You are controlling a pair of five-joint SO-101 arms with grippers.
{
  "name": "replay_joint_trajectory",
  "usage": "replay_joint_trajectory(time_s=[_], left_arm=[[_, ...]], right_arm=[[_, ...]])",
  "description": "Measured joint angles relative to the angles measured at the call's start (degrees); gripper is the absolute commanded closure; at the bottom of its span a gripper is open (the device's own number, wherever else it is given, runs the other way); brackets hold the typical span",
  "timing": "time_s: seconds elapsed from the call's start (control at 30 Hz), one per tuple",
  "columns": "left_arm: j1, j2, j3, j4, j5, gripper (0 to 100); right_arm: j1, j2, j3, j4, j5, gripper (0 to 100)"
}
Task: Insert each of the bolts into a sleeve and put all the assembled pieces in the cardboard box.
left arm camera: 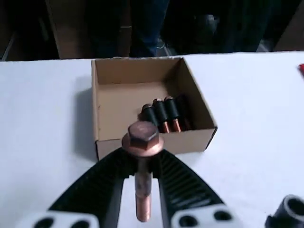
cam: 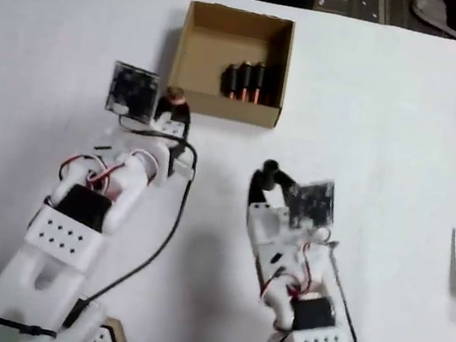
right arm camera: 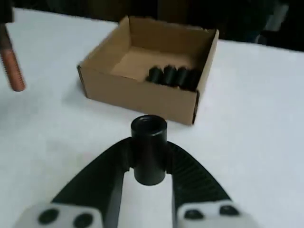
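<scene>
White tabletop (cam: pixel 392 119), box (cam: pixel 221 107) at far side w/ several assembled pcs (cam: pixel 244 81) inside. Left claw (left arm camera: pixel 142 164) closed on bolt (left arm camera: pixel 142 142), pinching shank just under head, beside box corner. Right claw (right arm camera: pixel 148 154) closed on sleeve (right arm camera: pixel 148 137) mid-body, upright, bore clear. Both probably rigid metal, small, smooth, prone to pivot/slip; hold shank & sleeve midsection, keep axes aligned.

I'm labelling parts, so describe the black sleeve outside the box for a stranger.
Find the cardboard box on the white table. Outside it, the right gripper holds the sleeve upright. Unlike the pieces in the box, it has no copper bolt in it.
</scene>
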Motion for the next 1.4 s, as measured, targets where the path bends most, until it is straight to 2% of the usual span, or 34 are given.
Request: replay_joint_trajectory(time_s=[0.2,0.33,0.6,0.83,1.13,1.4], left_arm=[[6.95,0.0,-6.42,-3.16,2.02,97],[10.46,3.16,-10.46,-3.6,2.02,97],[12.84,11.6,-18.99,-3.43,2.02,97],[18.81,11.87,-20.31,4.13,2.02,97],[19.16,11.87,-20.48,4.92,2.02,97],[19.25,11.87,-28.4,14.86,2.55,97]], right_arm=[[-3.52,-13.19,0.62,3.08,0.0,97.5],[-3.69,-14.86,0.62,3.25,0.0,97.5],[-3.87,-14.95,0.62,5.01,0.0,97.5],[-3.87,-14.95,0.62,5.19,0.0,97.5],[-3.78,-14.95,0.62,5.19,0.0,97.5],[-3.87,-11.16,0.62,4.13,0.0,97.5]])
